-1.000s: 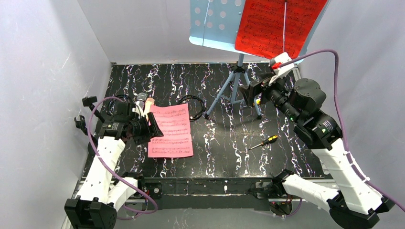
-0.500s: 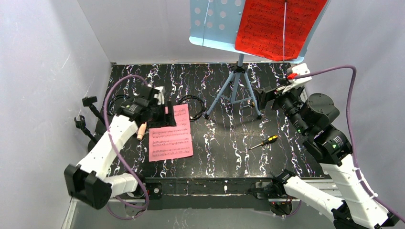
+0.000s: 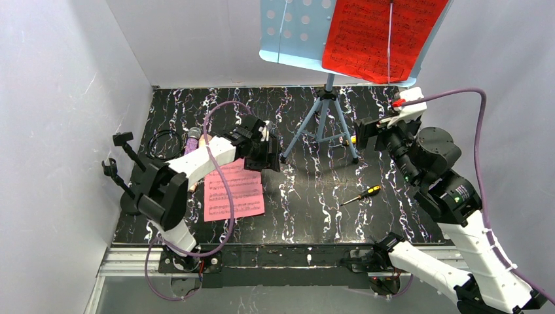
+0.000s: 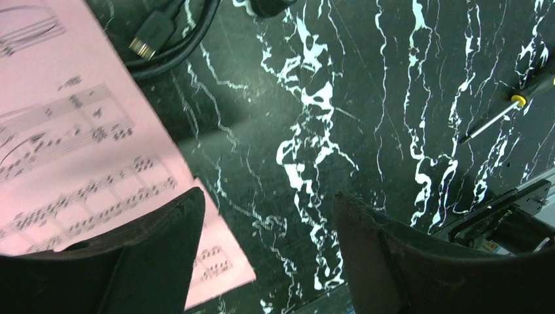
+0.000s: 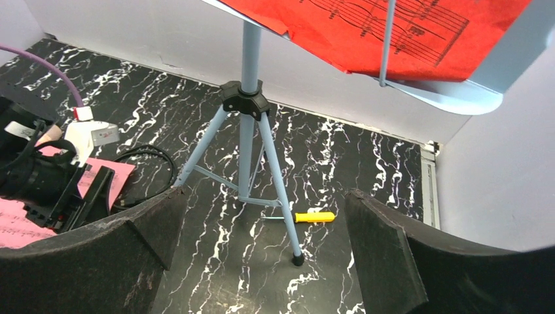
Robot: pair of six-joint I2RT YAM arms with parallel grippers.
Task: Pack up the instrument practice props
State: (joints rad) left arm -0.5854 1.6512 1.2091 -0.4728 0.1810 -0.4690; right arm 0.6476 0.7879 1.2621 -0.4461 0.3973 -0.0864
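No words, brands or numbers can be read; the pink page (image 4: 72, 150) and the red page (image 5: 314, 23) show only printed music notes, too small to make out

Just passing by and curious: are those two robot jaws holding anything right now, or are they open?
Left gripper: jaws open, holding nothing.
Right gripper: jaws open, holding nothing.

The music stand (image 3: 325, 104) is at the back of the desk (image 3: 307, 209) and carries a sheet-music page (image 3: 366, 33). A second page (image 3: 239, 196) lies flat to its left. A microphone (image 3: 192, 140) is left of that page, and a screwdriver (image 3: 363, 193) front-right of the stand.
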